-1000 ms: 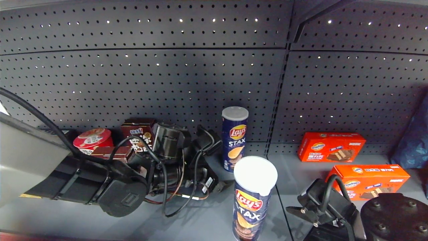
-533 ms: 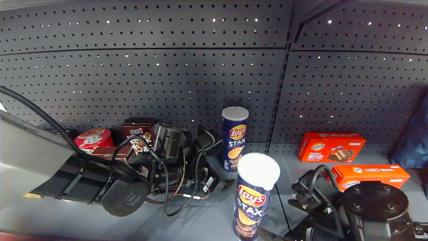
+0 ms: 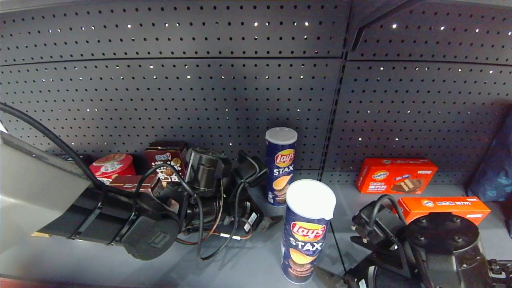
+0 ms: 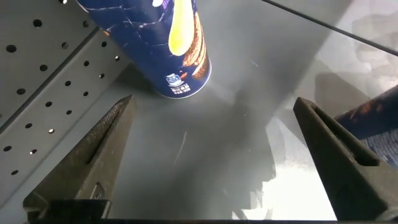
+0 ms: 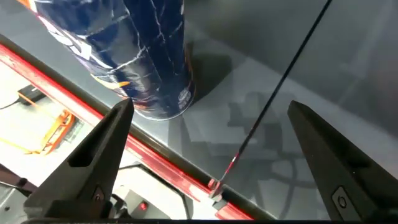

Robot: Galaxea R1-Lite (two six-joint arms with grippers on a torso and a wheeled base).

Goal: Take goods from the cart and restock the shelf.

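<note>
The head camera looks forward and down on the nearer white-lidded dark-blue cardboard chip can (image 3: pixel 306 236) from above. Both wrist cameras sit low and close on opposite sides, each catching its lower wall.

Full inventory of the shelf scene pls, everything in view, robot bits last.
back chip can: 1, dark blue, upright by the pegboard
front chip can: 1, dark blue, upright near the shelf front
rear orange box: 1, orange, flat, right side
front orange box: 1, orange, flat, nearer the front
red cup: 1, red, back left
brown boxes: 2, dark brown, beside the red cup
blue packet: 1, blue, far right
left gripper: 1, black, jaws open, empty, left of back chip can
right gripper: 1, black, jaws open, empty, right of front chip can
</note>
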